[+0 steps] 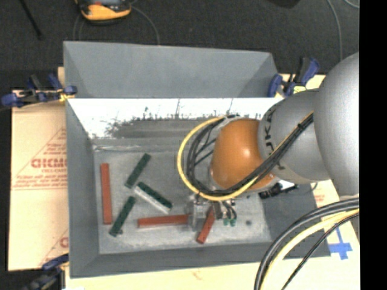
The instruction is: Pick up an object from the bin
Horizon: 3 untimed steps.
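Dark flooring lies around a grey metal bin (80, 180), and we look down into it from above with the arm coming in from the right of the view.

The gripper (201, 213) is low over the bin floor, near the front wall and a little right of the middle. We cannot tell whether it is spread or pressed together, as the wrist hides much of it. Just below it, a short red-brown stick (205, 229) lies tilted with its upper end at the gripper; we cannot say if it is gripped. A longer red-brown stick (160, 222) lies flat to the left, its right end reaching up to the gripper. Two small green bits (230, 221) sit just right of the gripper; what they are we cannot make out.

Above the gripper we see the orange wrist cover (236, 153), ringed by a loop of yellow and black cables (184, 162), and behind it the silver arm (329, 132).

Further left lies a pale grey stick (152, 198) set aslant, then two dark green sticks, one higher (138, 169) and one lower (123, 216). A red-brown stick (106, 193) lies lengthwise along the left wall, well apart from the gripper.
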Each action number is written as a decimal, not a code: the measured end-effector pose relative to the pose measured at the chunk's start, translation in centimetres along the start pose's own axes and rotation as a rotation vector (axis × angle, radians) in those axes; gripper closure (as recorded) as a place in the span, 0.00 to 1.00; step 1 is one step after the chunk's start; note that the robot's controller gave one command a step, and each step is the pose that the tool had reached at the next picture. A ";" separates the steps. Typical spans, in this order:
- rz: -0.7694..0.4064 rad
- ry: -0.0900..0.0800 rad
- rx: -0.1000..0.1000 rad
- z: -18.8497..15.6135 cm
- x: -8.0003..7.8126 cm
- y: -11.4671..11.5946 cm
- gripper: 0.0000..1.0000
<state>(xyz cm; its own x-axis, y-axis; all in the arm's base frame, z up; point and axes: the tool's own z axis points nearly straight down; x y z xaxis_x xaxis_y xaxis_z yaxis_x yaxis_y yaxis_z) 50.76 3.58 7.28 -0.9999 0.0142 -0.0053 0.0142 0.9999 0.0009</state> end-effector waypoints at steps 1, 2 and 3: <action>0.001 0.000 0.000 0.0 0.0 0.0 1.00; -0.093 -0.011 0.002 -0.1 0.7 0.2 1.00; -0.334 -0.012 0.001 -0.1 2.2 0.4 1.00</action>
<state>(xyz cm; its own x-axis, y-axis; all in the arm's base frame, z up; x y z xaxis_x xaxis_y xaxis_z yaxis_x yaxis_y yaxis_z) 48.58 4.05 7.36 -0.9492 -0.3141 -0.0171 -0.3141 0.9494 -0.0042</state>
